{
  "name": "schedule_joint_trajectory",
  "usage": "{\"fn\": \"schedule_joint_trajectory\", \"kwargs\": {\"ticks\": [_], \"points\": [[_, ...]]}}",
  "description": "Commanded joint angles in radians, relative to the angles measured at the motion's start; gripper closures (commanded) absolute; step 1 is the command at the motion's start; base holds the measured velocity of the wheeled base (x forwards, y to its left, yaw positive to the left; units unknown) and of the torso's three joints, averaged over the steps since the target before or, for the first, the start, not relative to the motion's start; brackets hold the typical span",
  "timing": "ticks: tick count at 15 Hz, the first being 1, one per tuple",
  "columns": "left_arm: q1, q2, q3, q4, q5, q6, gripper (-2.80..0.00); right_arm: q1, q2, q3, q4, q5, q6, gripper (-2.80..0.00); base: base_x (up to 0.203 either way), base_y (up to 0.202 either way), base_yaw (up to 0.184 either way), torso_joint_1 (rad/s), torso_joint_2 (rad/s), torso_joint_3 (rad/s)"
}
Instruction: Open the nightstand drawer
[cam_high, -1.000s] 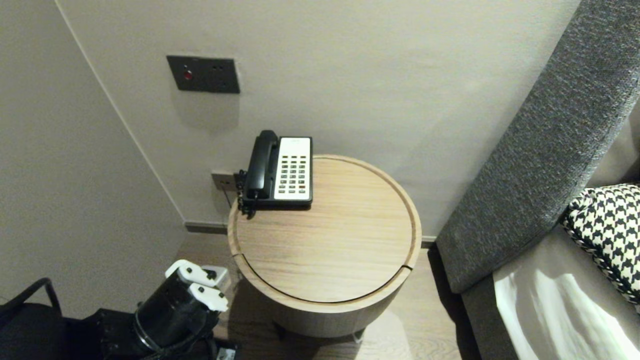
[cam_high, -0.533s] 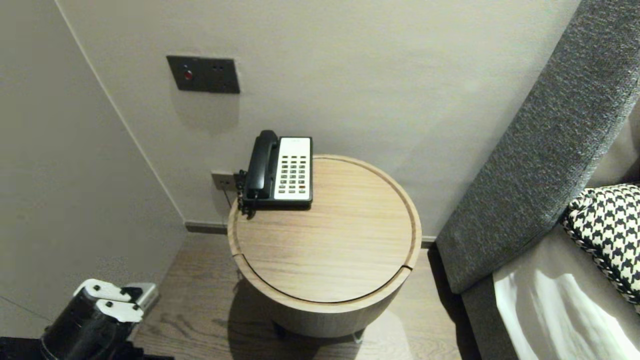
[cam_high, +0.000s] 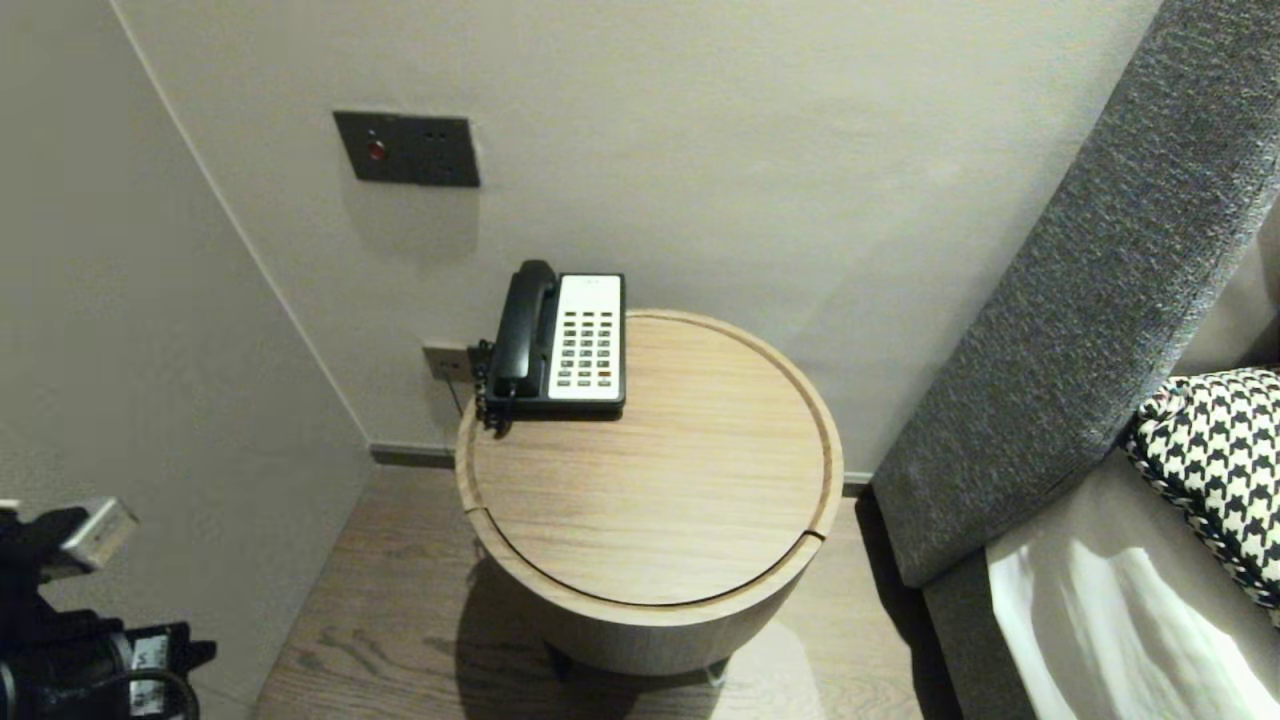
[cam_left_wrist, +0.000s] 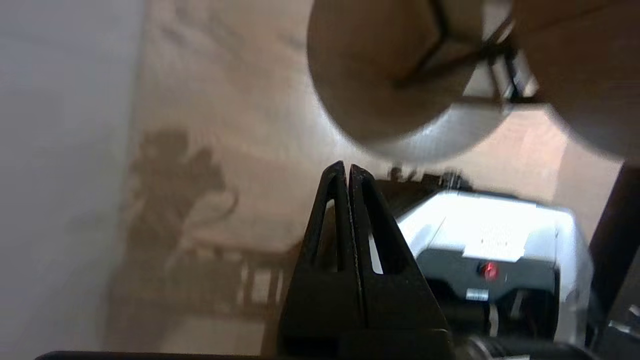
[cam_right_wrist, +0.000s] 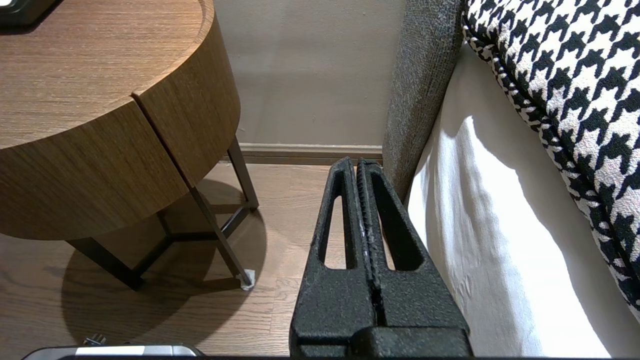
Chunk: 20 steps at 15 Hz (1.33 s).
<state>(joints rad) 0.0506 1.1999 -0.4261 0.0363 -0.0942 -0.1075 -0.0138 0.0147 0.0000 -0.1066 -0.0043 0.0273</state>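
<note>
**A:** Head view first. What can't you make out?

**B:** The left arm (cam_high: 70, 610) is a dark lump in the lower left corner, cut off by the frame and low beside the side wall (cam_high: 150, 380). Its gripper is partly in sight there. On the right, the grey headboard (cam_high: 1080, 300) and the houndstooth pillow (cam_high: 1215, 460) are cropped too.

**A:** And the side table (cam_high: 650, 510)?

**B:** It is round, in light wood, with a raised rim and a seam across the near part of its drum. It stands against the back wall (cam_high: 750, 150), between the arm and the bed, well apart from the arm. A telephone (cam_high: 585, 345) sits at its back left edge. The black handset (cam_high: 525, 325) is on the cradle beside a white keypad, and the coiled cord (cam_high: 488, 405) hangs over the rim.

**A:** Left wrist view?

**B:** The left gripper (cam_left_wrist: 347, 167) reads plainly. Its fingers are pressed together with nothing between them. It hangs over the wooden floor (cam_left_wrist: 225, 115), near the side wall. Beyond its tip, the table's drum and dark legs are hard to make out. Close by is the robot's base (cam_left_wrist: 500, 225), which has a small red light.

**A:** Right wrist view?

**B:** The right gripper (cam_right_wrist: 356, 162) is parked low, also closed tight and empty. It is held back in front of the gap between the table and the bed, well short of the headboard, and touches neither. The table's drum shows wood grain and an upright seam, and it rests on thin dark legs. Of the telephone only a dark corner shows, cut off by the frame.
</note>
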Motion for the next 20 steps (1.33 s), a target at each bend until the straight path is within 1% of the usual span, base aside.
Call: {"fn": "schedule_joint_trajectory", "kwargs": {"ticks": [1,2,4,8,11,12,14,15,16,18,19,20], "points": [[0.054,-0.085,-0.049,0.044,-0.026,0.027,0.00,0.000,0.001,0.040,-0.001,0.000,0.000,0.00,0.000,0.000,0.000,0.000,0.00,0.000],[0.054,-0.126,-0.072,0.085,-0.032,0.029,0.00,0.000,0.001,0.040,-0.001,0.000,0.000,0.00,0.000,0.000,0.000,0.000,0.00,0.000],[0.054,-0.193,-0.179,0.193,-0.055,0.030,0.00,0.000,0.001,0.040,-0.001,0.000,0.000,0.00,0.000,0.000,0.000,0.000,0.00,0.000],[0.056,-0.279,-0.401,0.351,-0.068,0.029,0.00,0.000,0.001,0.040,-0.001,0.000,0.000,0.00,0.000,0.000,0.000,0.000,0.00,0.000],[0.055,-0.405,-0.451,0.467,-0.097,0.029,0.00,0.000,0.001,0.040,-0.001,0.000,0.000,0.00,0.000,0.000,0.000,0.000,0.00,0.000],[0.055,-0.468,-0.453,0.509,-0.108,0.030,0.00,0.000,0.001,0.040,-0.001,0.000,0.000,0.00,0.000,0.000,0.000,0.000,0.00,0.000],[0.053,-0.641,-0.445,0.631,-0.125,0.028,0.00,0.000,0.001,0.040,-0.001,0.000,0.000,0.00,0.000,0.000,0.000,0.000,0.00,0.000],[0.052,-0.722,-0.420,0.684,-0.129,0.026,0.00,0.000,0.001,0.040,-0.001,0.000,0.000,0.00,0.000,0.000,0.000,0.000,0.00,0.000],[0.049,-0.800,-0.364,0.724,-0.131,0.025,0.00,0.000,0.001,0.040,-0.001,0.000,0.000,0.00,0.000,0.000,0.000,0.000,0.00,0.000],[0.045,-0.894,-0.238,0.768,-0.134,0.023,0.00,0.000,0.001,0.040,-0.001,0.000,0.000,0.00,0.000,0.000,0.000,0.000,0.00,0.000],[0.043,-0.913,-0.193,0.775,-0.134,0.023,0.00,0.000,0.001,0.040,-0.001,0.000,0.000,0.00,0.000,0.000,0.000,0.000,0.00,0.000],[0.043,-0.918,-0.156,0.759,-0.132,0.020,0.00,0.000,0.001,0.040,-0.001,0.000,0.000,0.00,0.000,0.000,0.000,0.000,0.00,0.000]]}}
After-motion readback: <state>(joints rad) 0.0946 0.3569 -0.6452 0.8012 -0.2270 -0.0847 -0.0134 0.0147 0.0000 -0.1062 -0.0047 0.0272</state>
